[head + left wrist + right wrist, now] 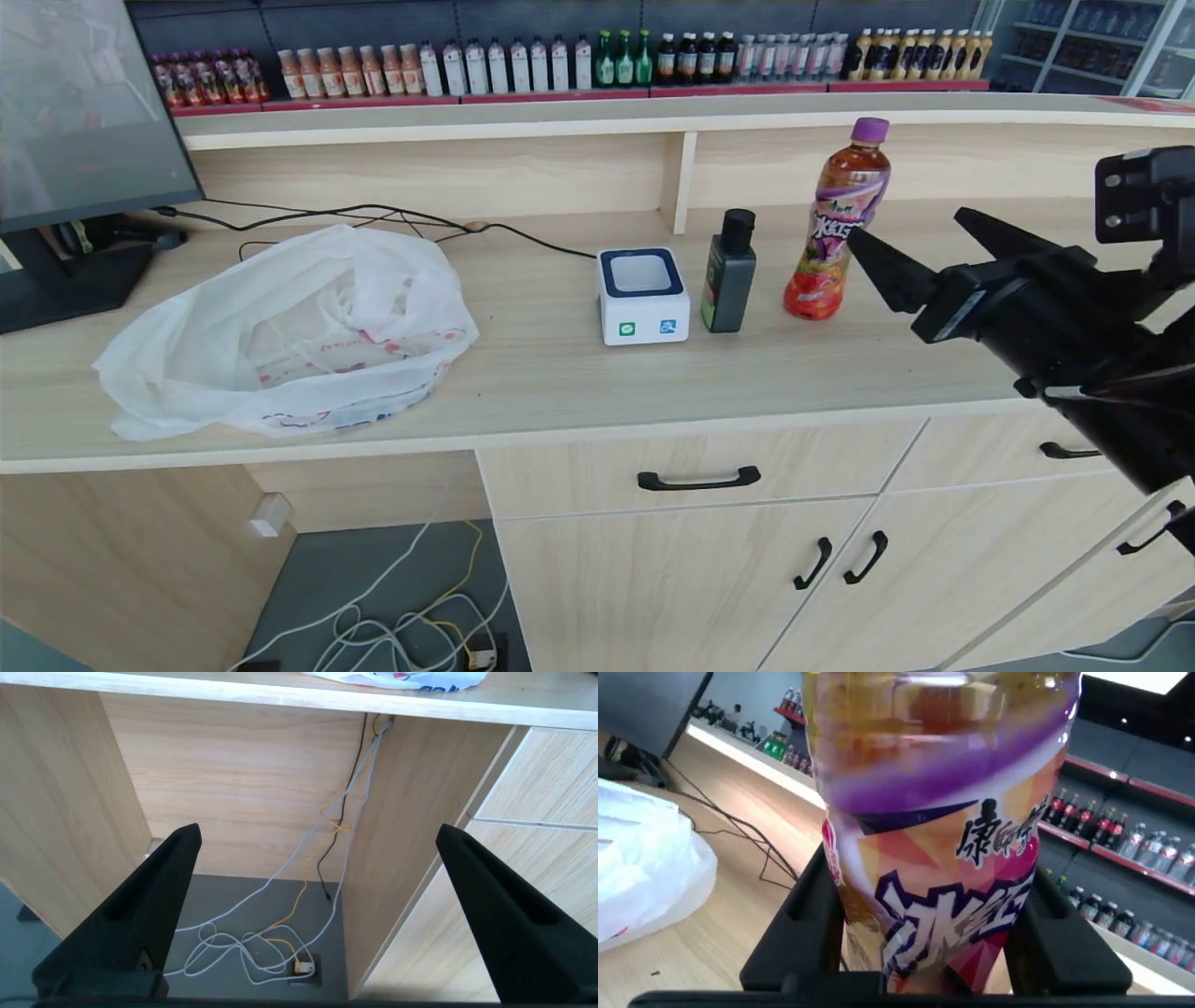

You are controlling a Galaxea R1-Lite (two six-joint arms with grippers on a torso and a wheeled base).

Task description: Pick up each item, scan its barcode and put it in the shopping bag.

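The pale wood bench (560,373) runs across the middle of the frame. A dark monitor (84,103) fills its upper left corner. A white shopping bag (280,336) lies crumpled and open at centre left, and its red and blue print is too creased to read.

The right gripper (904,224) hangs at the right edge with its two black fingers spread wide and nothing clamped. One fingertip is just beside the drink bottle (836,224). In the right wrist view the bottle sits between the fingers, but I cannot tell whether they touch it.

The left gripper (320,835) is wide open and holds nothing. It faces the space under the bench, where cables (271,943) lie on the floor.

The drink bottle stands upright right of centre, with a purple cap and large white characters on a purple and orange label. A dark bottle (728,275) stands upright just left of it, its label illegible. The white scanner (642,294) is at centre, with a green icon and a blue one on its front.
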